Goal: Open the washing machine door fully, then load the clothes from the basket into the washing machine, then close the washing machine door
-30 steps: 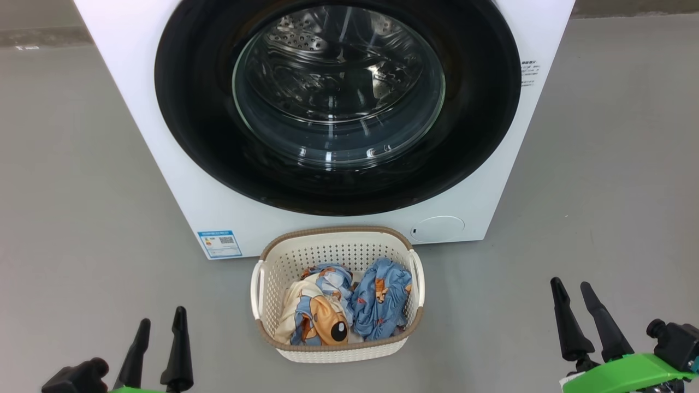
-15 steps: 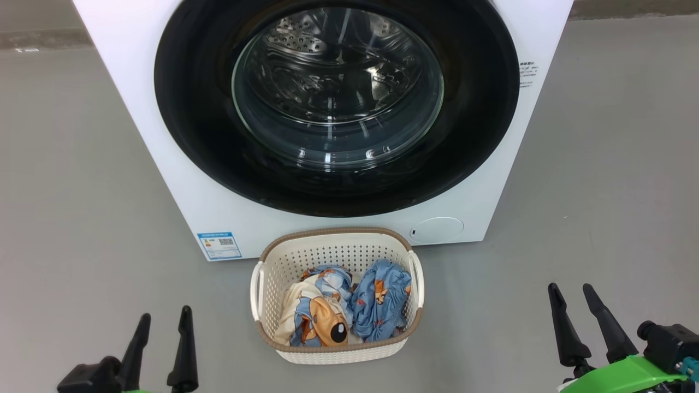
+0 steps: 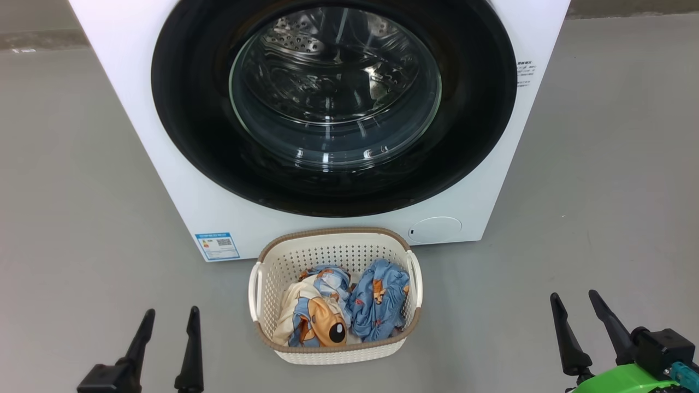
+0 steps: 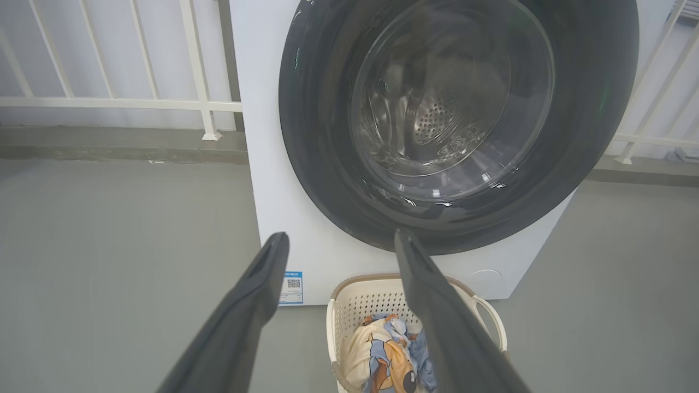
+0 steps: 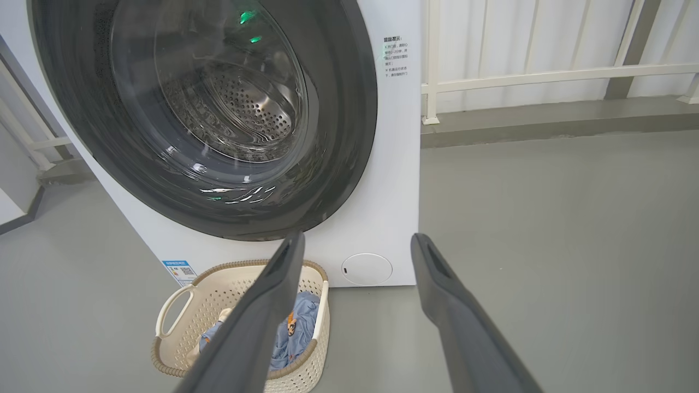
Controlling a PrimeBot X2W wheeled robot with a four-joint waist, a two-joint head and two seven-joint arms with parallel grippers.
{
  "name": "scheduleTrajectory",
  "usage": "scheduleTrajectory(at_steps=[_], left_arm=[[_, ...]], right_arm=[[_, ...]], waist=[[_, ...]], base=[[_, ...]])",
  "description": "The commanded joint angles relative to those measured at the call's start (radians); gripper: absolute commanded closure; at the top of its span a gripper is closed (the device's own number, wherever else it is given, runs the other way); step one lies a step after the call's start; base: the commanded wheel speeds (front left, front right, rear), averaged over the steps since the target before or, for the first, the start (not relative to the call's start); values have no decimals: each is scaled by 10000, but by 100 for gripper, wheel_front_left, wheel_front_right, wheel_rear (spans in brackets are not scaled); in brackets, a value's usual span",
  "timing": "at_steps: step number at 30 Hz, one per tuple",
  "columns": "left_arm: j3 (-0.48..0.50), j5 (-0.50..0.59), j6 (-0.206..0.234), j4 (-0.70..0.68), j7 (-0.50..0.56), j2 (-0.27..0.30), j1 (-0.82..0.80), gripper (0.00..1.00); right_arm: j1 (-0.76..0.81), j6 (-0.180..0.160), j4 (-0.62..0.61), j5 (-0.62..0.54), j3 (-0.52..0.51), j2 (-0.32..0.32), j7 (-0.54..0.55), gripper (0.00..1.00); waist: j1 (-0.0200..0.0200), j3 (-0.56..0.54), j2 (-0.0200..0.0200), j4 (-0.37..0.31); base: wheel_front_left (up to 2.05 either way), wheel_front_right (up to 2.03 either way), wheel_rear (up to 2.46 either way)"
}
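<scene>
We were in a bare, balcony-like laundry spot: a lone washing machine [image 3: 246, 229] stood on a plain grey floor [image 3: 600, 164], with white railings [image 4: 109, 102] behind it.

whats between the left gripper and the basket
In the head view, bare grey floor separates the open left gripper from the basket; nothing lies on that stretch.

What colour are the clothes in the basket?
The clothes are blue and cream with orange cartoon dogs; the head view shows them best.
</scene>
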Motion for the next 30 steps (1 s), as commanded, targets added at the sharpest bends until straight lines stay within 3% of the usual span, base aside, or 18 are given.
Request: scheduleTrajectory(at_steps=[1, 6, 21, 30], left_arm=[[291, 384, -62, -244, -147, 97, -71, 0], [253, 840, -109, -212, -271, 98, -44, 0], [393, 603, -109, -93, -272, 100, -37, 0], [487, 1041, -109, -150, -272, 108, -145, 0]], right_arm=[[24, 15, -220, -462, 91, -20, -46, 0], [108, 16, -288, -1210, -106, 85, -47, 0], [153, 16, -444, -1188, -246, 190, -48, 0], [75, 16, -427, -1203, -173, 250, -48, 0]], waist=[[0, -4, 0, -14], [0, -4, 0, -27], [0, 26, 0, -57], [0, 94, 0, -43]], base=[[0, 0, 0], [0, 0, 0], [0, 0, 0], [18, 18, -37]])
